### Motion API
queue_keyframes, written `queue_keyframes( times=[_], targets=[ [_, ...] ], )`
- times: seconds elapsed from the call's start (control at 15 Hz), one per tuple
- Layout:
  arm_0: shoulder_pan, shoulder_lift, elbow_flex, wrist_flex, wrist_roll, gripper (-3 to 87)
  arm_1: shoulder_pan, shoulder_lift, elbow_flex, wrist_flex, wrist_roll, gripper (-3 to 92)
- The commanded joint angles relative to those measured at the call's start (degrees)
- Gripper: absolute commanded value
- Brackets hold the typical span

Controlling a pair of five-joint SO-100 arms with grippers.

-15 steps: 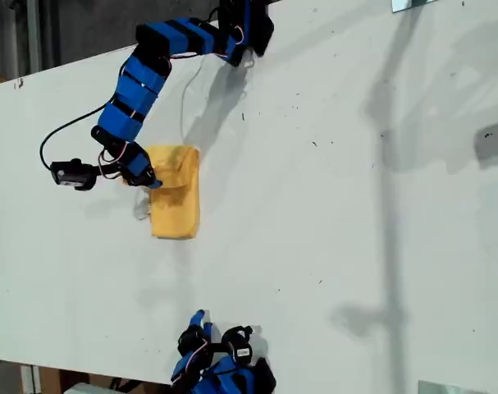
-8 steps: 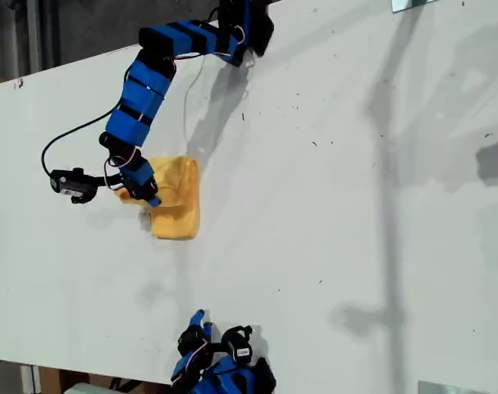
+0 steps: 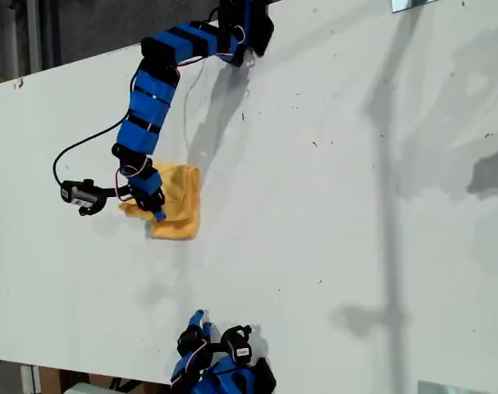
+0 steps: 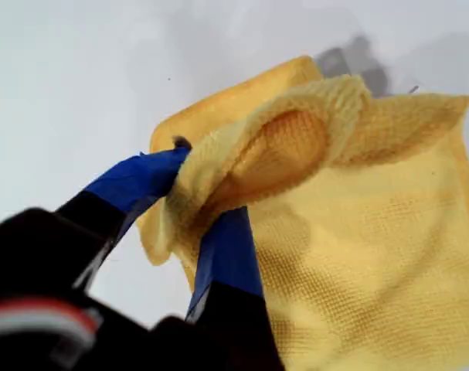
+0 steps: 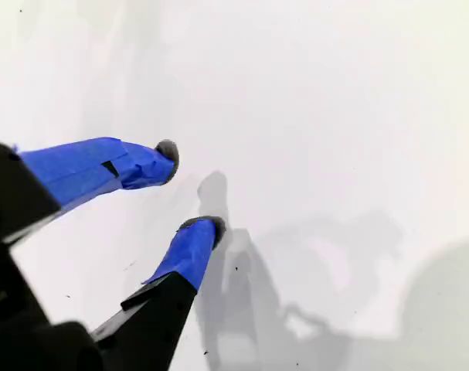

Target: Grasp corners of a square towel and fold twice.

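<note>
Table [image 3: 331,205] of plain white carries the towel [image 3: 180,209], folded, toward the exterior view's left. On the towel's left edge in that view, my first gripper [image 4: 207,202] pinches a bunched fold of the yellow cloth, lifted above the flat layer. Well apart from the towel, my second gripper [image 5: 194,189] hangs over bare table, fingers [image 5: 189,251] spread and holding nothing.

My first pincer [image 4: 195,193] is clamped tight; my second pincer [image 5: 192,189] gapes apart.
</note>
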Motion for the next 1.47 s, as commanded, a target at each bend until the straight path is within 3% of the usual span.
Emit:
queue_keyframes(
  times=[0.0, 0.4, 0.6, 0.67, 0.73, 0.87, 1.0, 1.13, 1.33, 1.4],
  targets=[
    [-0.6, 0.3, -0.7, -0.4, -0.5, 13.6, -1.2, 1.3, -4.0, -1.2, -1.1, 21.3],
    [-0.6, 0.3, -0.6, -0.4, -0.4, 13.6, -1.8, 2.8, -4.0, -1.3, -2.2, 24.8],
    [-0.6, 0.5, -0.6, -0.3, -0.4, 13.6, -1.7, 16.9, 2.5, 3.9, -2.2, 24.6],
    [-0.6, 1.2, -0.5, 0.0, -0.4, 13.7, -0.7, 22.9, 6.6, 9.3, -0.1, 24.2],
    [-0.5, 2.7, -0.2, 0.6, -0.2, 13.7, -0.4, 31.2, 17.3, 11.3, 2.2, 26.4],
    [0.4, 9.1, 1.2, 2.9, 0.7, 13.7, -3.3, 50.7, 48.7, 4.1, 9.5, 30.3],
    [2.8, 22.5, 3.5, 8.0, 2.5, 15.0, -5.1, 67.5, 74.6, -4.9, 17.1, 4.4],
    [7.8, 29.3, 4.7, 10.7, 1.9, 15.9, -7.9, 89.3, 93.1, -6.1, 23.1, 2.8],
    [8.8, 30.6, 4.8, 11.0, 2.4, 16.3, -7.6, 115.8, 104.2, 7.9, 25.3, 2.8],
    [11.0, 32.3, 5.9, 11.2, 2.1, 17.1, -5.9, 128.2, 107.9, 17.3, 25.4, 2.8]
  ],
)
